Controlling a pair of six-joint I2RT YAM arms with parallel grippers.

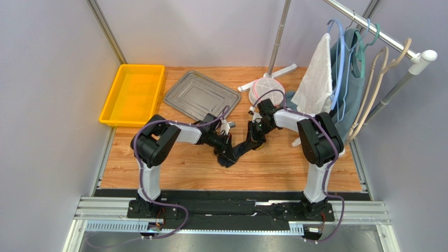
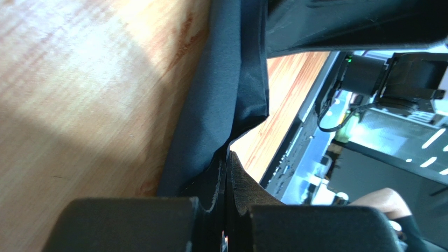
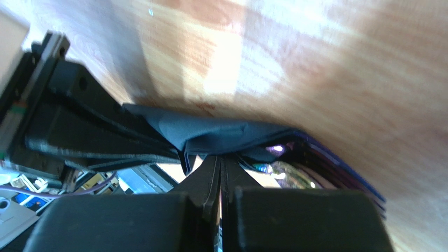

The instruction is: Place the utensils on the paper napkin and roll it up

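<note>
Wooden bench [image 1: 173, 168] boards carry a yellow bin [image 1: 131, 94] and a grey metal tray [image 1: 202, 94] at the far left. Near the middle the left pincer [image 1: 227, 151] is clenched on one end of the black paper napkin [image 1: 239, 152], a crumpled band slanting to the right pincer [image 1: 257, 137], which grips the other end. Inside that fold the right wrist view catches purple and shiny glints of the utensils [image 3: 281, 168], too blurred to tell apart.

Matt black paper napkin [image 2: 210, 94], wood-grain table [image 1: 294, 168], dull grey metal tray [image 1: 201, 95], yellow plastic bin [image 1: 133, 94].
</note>
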